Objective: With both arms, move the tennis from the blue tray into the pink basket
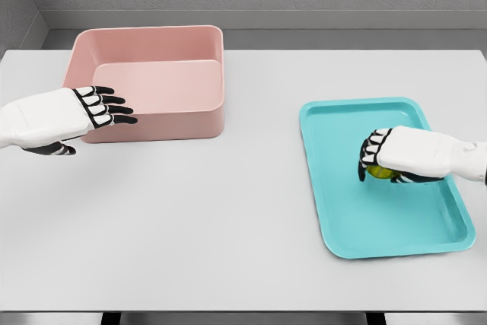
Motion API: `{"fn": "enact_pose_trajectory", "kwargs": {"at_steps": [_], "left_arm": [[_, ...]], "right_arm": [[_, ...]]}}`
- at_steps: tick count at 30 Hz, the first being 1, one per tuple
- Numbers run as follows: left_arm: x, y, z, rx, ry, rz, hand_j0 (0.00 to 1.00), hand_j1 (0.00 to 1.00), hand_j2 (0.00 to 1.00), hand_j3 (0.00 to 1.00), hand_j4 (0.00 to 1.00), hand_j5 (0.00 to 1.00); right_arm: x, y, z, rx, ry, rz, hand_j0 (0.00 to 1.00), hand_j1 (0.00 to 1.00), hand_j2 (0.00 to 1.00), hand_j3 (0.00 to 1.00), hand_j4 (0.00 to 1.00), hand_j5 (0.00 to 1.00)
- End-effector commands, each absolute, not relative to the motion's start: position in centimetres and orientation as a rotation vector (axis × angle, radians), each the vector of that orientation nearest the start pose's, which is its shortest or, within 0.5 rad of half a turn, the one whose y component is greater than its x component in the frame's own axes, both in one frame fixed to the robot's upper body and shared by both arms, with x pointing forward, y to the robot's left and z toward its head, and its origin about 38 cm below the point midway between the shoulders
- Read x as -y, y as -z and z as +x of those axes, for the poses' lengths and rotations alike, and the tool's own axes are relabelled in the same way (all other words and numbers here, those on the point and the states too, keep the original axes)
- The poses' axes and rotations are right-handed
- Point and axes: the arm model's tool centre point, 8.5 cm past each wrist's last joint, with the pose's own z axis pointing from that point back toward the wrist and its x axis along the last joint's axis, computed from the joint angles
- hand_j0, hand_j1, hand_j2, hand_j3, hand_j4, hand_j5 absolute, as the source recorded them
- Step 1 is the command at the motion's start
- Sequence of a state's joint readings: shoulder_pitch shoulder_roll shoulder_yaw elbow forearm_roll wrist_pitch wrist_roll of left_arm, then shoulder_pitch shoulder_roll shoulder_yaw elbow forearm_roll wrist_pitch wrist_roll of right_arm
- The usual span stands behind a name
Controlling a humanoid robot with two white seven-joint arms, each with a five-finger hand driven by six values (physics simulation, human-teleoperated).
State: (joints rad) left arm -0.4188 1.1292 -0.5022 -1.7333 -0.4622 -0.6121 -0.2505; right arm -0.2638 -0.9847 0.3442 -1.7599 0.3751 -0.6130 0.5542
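A yellow-green tennis ball (380, 172) lies on the blue tray (342, 211) at the right of the table. My right hand (374, 159) covers it from above with fingers curled around it; only a sliver of the ball shows under the palm. The pink basket (152, 74) stands at the back left, with nothing visible inside. My left hand (106, 108) hovers at the basket's front left corner, its fingers stretched out flat and holding nothing.
The white table (228, 218) runs from the basket to the tray, with its front edge near the bottom of the picture. A grey wall stands behind the table.
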Motion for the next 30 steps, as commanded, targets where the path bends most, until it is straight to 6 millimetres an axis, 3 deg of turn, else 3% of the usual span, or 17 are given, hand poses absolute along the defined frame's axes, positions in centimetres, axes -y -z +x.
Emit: {"fn": "enact_pose_trajectory", "kwargs": {"at_steps": [1, 11, 23, 25, 30], "left_arm": [[-34.1, -25.4, 36.5, -1.968, -2.87, -0.774, 1.0, 1.0, 1.0, 1.0, 1.0, 1.0], [-33.9, -25.3, 36.5, -1.974, -2.862, -0.771, 1.0, 1.0, 1.0, 1.0, 1.0, 1.0], [-33.9, -25.1, 36.4, -1.972, -2.871, -0.761, 1.0, 1.0, 1.0, 1.0, 1.0, 1.0], [-33.9, -25.1, 36.4, -1.969, -2.871, -0.762, 1.0, 1.0, 1.0, 1.0, 1.0, 1.0], [-33.8, -25.1, 36.4, -1.971, -2.868, -0.759, 1.0, 1.0, 1.0, 1.0, 1.0, 1.0]], "right_arm": [[32.3, -21.5, 34.9, 1.395, -2.173, -0.35, 0.48, 0.48, 0.48, 0.48, 0.48, 0.48], [29.2, -22.7, 36.3, 1.536, -2.148, -0.359, 0.48, 0.48, 0.48, 0.48, 0.48, 0.48], [24.8, -21.6, 36.6, 1.647, -2.139, -0.264, 0.42, 0.42, 0.42, 0.42, 0.42, 0.42], [23.5, -20.9, 36.5, 1.638, -2.161, -0.224, 0.41, 0.41, 0.41, 0.41, 0.41, 0.41], [20.3, -21.2, 36.8, 1.696, -2.207, -0.183, 0.41, 0.41, 0.41, 0.41, 0.41, 0.41]]}}
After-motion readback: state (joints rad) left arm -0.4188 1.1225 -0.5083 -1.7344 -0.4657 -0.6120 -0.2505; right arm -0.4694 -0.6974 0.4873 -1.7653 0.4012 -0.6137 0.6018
